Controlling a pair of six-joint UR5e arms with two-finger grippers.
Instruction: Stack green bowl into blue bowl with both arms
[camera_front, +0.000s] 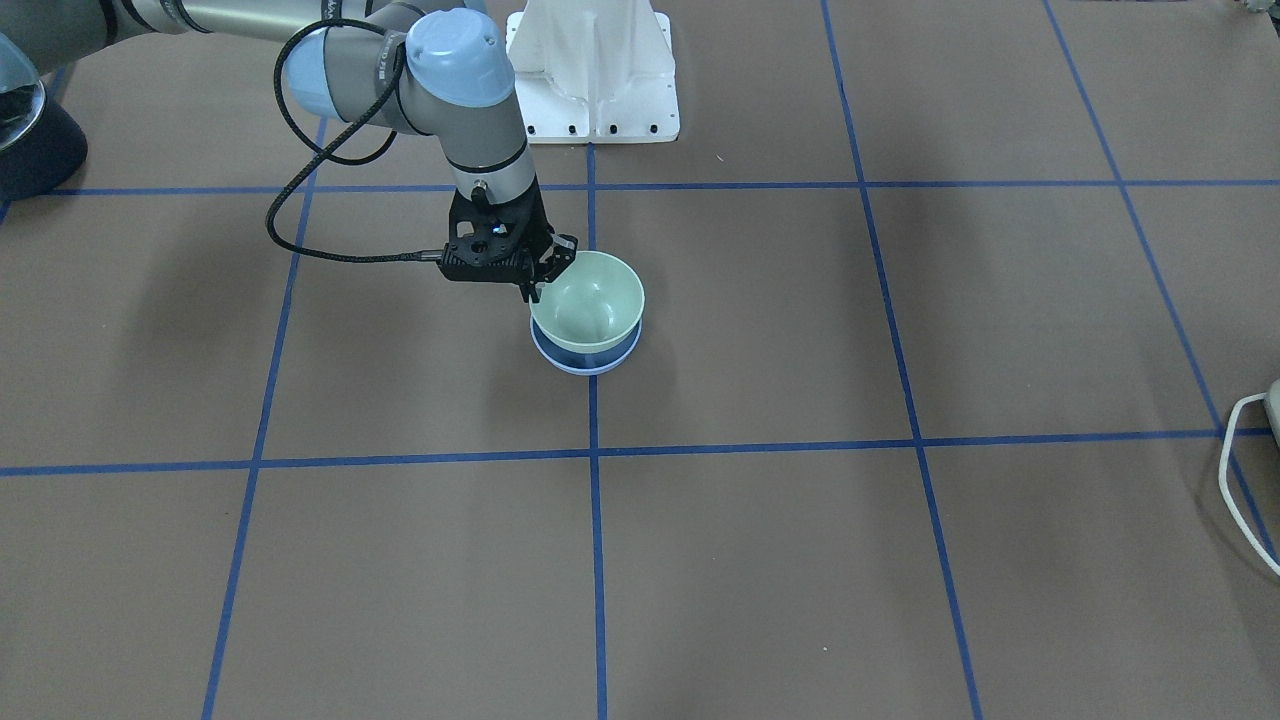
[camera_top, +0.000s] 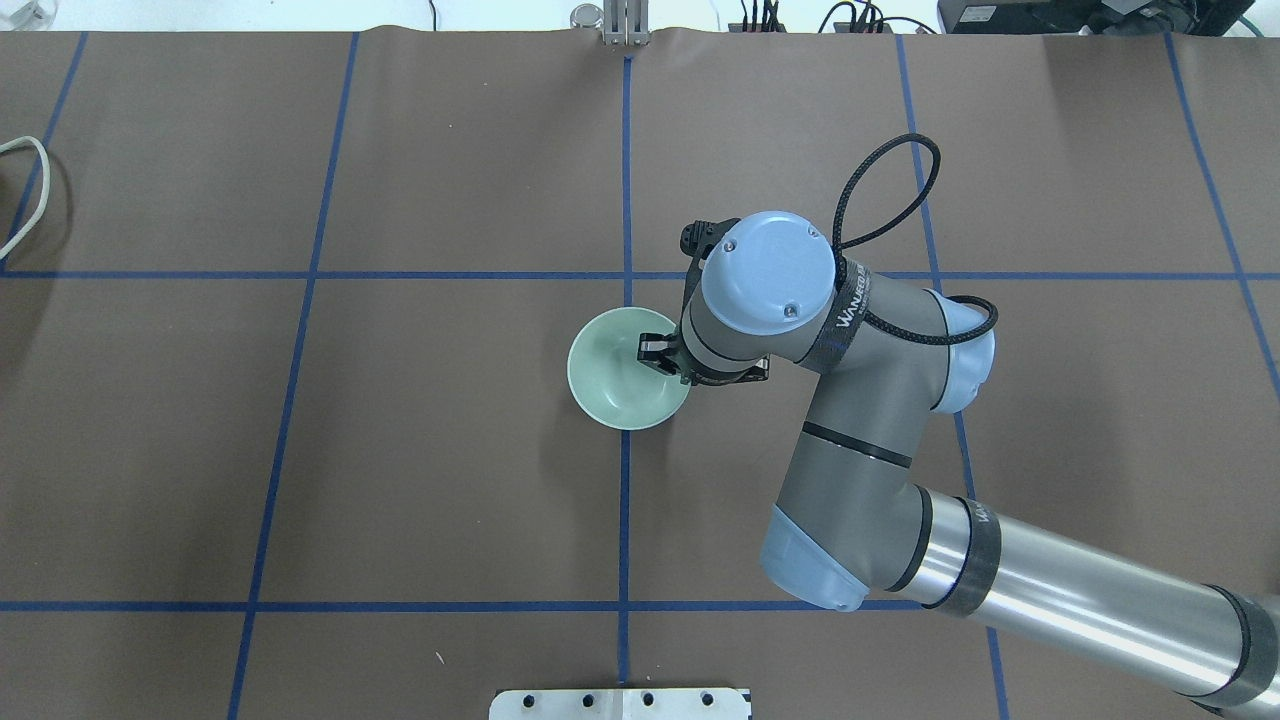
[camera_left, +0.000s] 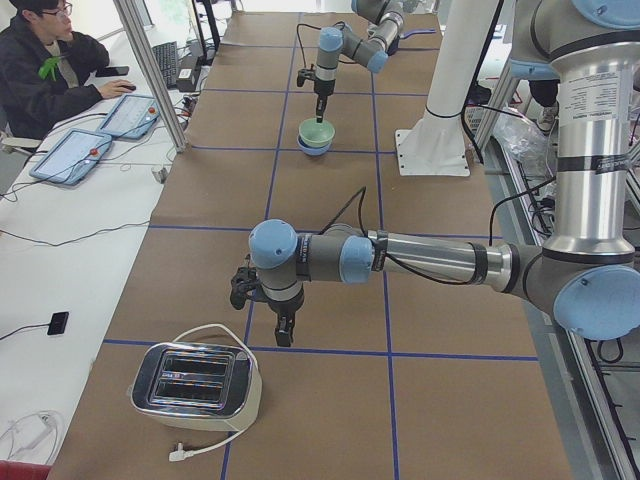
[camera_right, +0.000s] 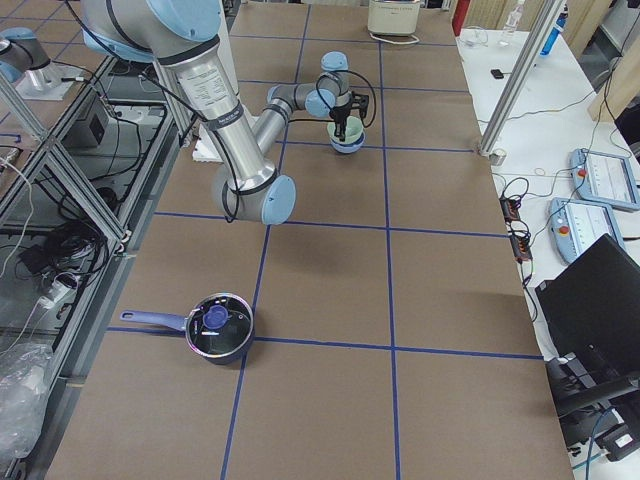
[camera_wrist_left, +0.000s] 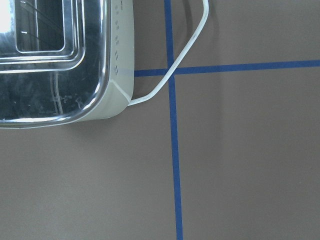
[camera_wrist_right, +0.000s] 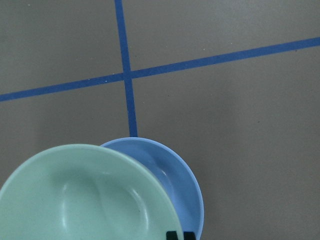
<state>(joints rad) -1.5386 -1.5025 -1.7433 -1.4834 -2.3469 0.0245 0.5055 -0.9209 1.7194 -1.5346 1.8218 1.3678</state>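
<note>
Near the middle of the brown table (camera_front: 800, 330), which was marked into squares by blue tape lines (camera_front: 597, 560), the green bowl (camera_front: 590, 300) sat mouth-up over the blue bowl (camera_front: 588, 364). It covered most of the blue bowl. From the front, only a crescent of blue rim showed beneath it, and from overhead the blue bowl was hidden altogether. The right wrist camera showed the green bowl off-centre, leaving one side of the blue bowl's inside uncovered. Whether the green bowl had settled fully into the blue one could not be told.

The right arm (camera_top: 880, 400) reached in from the robot's right. The right gripper (camera_front: 543, 278) pointed down and pinched the green bowl's rim on that same side, one finger inside the bowl and one outside.

Well apart, toward the table's left end, the left arm (camera_left: 420, 260) stretched out low. The left gripper (camera_left: 284, 332) hung over the table near a chrome toaster (camera_left: 195, 380) with a white cord (camera_wrist_left: 187, 45). It showed only in the side view, so whether its fingers were spread or pressed together could not be told.

A dark pot (camera_right: 218, 330) with a lid stood toward the table's right end. A white base mount (camera_front: 595, 70) stood behind the bowls, and a person (camera_left: 45, 70) sat at a side desk.
</note>
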